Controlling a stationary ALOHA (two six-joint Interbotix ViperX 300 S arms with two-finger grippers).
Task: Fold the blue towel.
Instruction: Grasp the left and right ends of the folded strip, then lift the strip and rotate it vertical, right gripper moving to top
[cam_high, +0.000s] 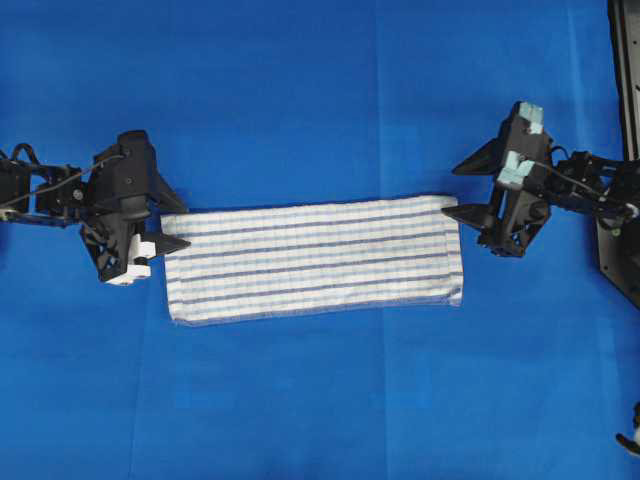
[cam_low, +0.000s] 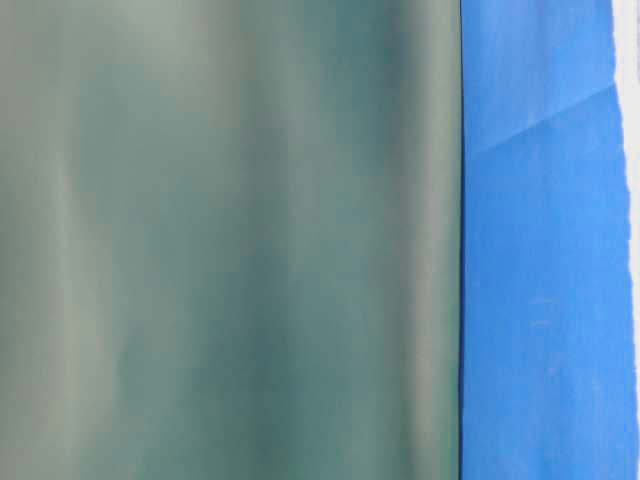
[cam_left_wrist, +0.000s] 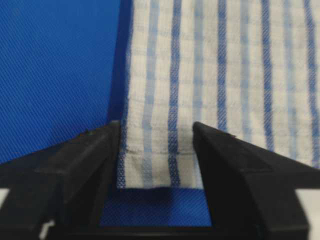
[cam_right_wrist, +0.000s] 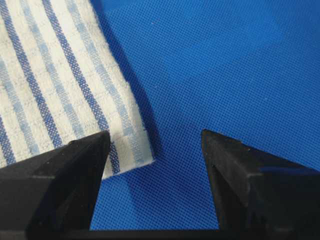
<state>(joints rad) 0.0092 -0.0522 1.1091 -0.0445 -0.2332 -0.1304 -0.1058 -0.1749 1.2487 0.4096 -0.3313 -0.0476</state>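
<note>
Likely robotics lab: blue-covered table (cam_high: 320, 90), two fixed arms, black frame rail (cam_high: 627, 60) at edge.

Overhead looks straight down; both wrist cameras look closely between fingers at the striped towel and blue cloth (cam_high: 315, 258); table-level mostly blocked.

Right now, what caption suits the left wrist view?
Open left pincer straddling a corner of the striped towel on blue cloth.

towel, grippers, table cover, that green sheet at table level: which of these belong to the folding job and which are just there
In the job:
- towel, flat
- left gripper, open, around one towel corner
- right gripper, open, at the other end

Just there:
- blue table cover
- blurred green surface filling most of the table-level view
</note>
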